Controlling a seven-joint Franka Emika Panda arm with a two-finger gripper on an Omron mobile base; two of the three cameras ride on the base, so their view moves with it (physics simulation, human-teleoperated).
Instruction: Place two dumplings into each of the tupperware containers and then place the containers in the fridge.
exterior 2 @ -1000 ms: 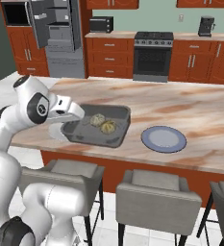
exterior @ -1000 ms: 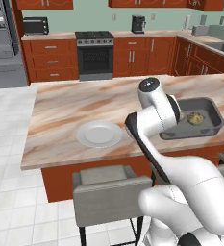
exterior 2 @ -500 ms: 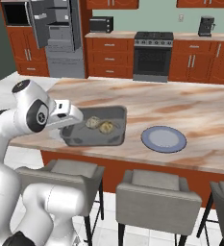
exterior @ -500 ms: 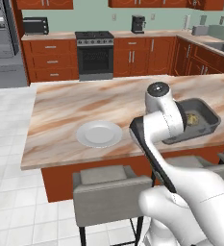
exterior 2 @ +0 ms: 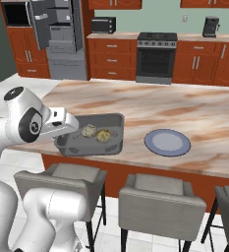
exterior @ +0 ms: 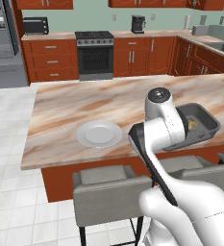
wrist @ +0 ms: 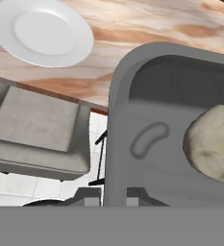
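Here, fingers [wrist: 132, 194] pinched on the near rim of the tupperware container [wrist: 132, 120], one tip either side of the wall. Gripper [wrist: 115, 196] holds it above the counter [exterior 2: 204, 118] edge. Two dumplings [exterior 2: 97, 133] lie inside, just beyond the fingertips. White plate [wrist: 41, 31] farther off, on the marble. Fridge [exterior 2: 57, 39] stands open, well beyond.

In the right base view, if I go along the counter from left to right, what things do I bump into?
Robot tool → grey container → first dumpling → second dumpling → round plate.
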